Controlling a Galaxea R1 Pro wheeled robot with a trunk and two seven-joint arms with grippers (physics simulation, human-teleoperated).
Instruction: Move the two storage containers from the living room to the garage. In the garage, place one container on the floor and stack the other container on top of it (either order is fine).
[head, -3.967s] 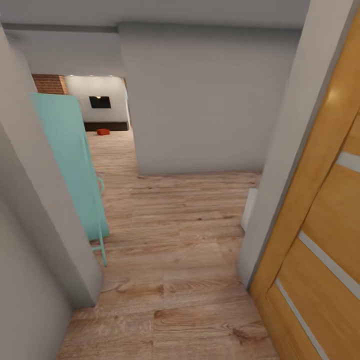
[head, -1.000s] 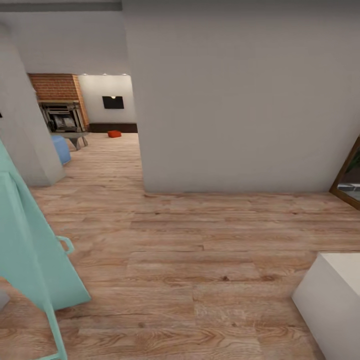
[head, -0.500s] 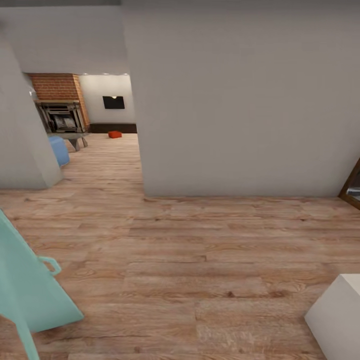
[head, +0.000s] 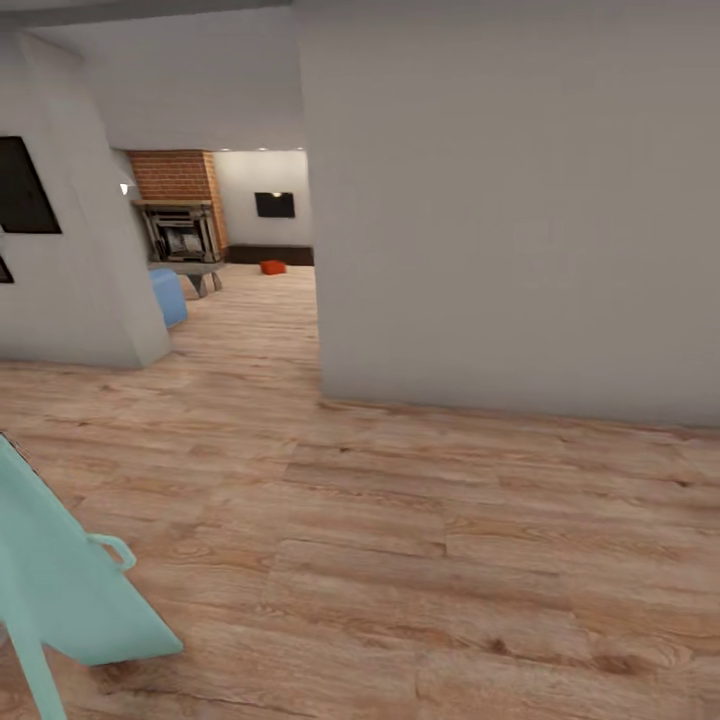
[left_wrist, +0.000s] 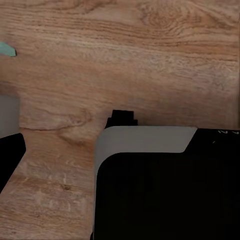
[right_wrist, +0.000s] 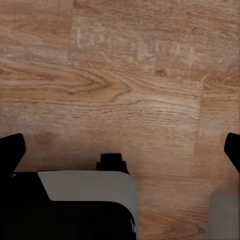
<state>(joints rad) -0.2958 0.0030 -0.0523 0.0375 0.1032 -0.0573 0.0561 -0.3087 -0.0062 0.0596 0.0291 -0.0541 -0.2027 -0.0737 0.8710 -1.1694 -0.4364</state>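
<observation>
**Trainee:** What does the head view show, and where is the task's object?

**Operator:** I am driving over light wood-plank flooring (head: 400, 540) in a hallway. A small red-orange storage container (head: 272, 267) sits on the planks at the far end of the passage, just in front of the long dark low cabinet (head: 275, 255) and to the right of the red-brick fireplace (head: 180, 215). Only one such box is visible to me. It is too small here to tell which of the two it is, or whether anything lies inside.

**Trainee:** What could go wrong from here?

**Operator:** I judge the main risk to be clipping the plain white wall corner (head: 322, 395) that juts out to the right of the fireplace, if I cut the turn tightly. The tilted mint-green panel with a loop handle (head: 70, 590), nearest the camera and far from the fireplace, could catch the base on my left side. A blue rounded seat (head: 168, 297) and a grey low table (head: 195, 275) stand just before the fireplace and narrow the approach.

**Trainee:** And the grippers?

**Operator:** The wrist views look down on planks and dark robot bodywork (left_wrist: 165, 195); I cannot tell whether either gripper is parted or closed.
</observation>
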